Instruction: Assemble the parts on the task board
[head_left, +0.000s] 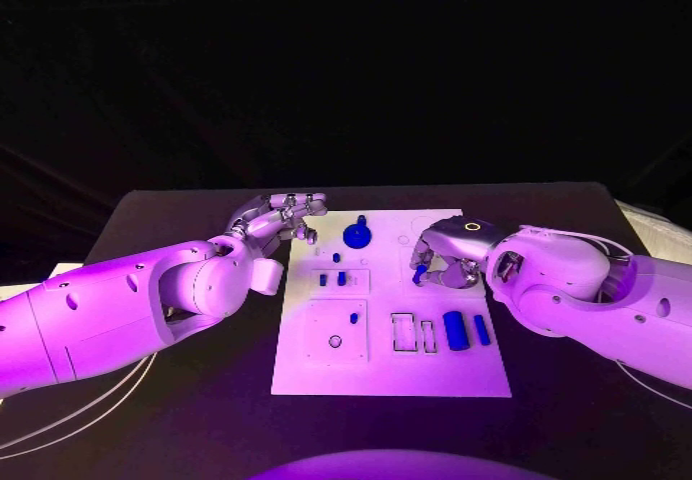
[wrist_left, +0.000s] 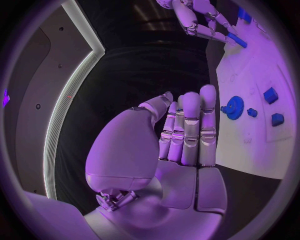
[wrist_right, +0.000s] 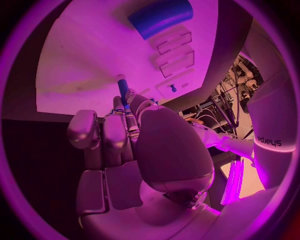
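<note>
Fingers of the left hand (head_left: 283, 215) lie straight and close together with nothing in them, hovering over the far left corner of the task board (head_left: 310, 375), which sits in the middle of the black surface (head_left: 173, 420). Just beyond those fingertips a blue gear (head_left: 358, 236) stands near the board's far edge, with two small blue blocks (head_left: 330, 279) a little nearer the robot. Toward the near edge, a tiny blue peg (head_left: 353, 318) stands in a square recess, then come two empty slots (head_left: 414, 332), then a large blue cylinder (head_left: 456, 330) with a thinner blue bar (head_left: 482, 330) beside it, both lying loose on the board.

Over the board's right edge, the right hand (head_left: 444, 262) pinches a slim blue pin (head_left: 420, 274) between its fingertips, held clear above the plate with its free end pointing down.

To my eye, the step in hand is carrying this pin to its seat. The next move calls for lining the pin up squarely over a matching hole or slot and lowering it straight, since a tilt would make it jam. Which opening it belongs to I cannot tell from here.
</note>
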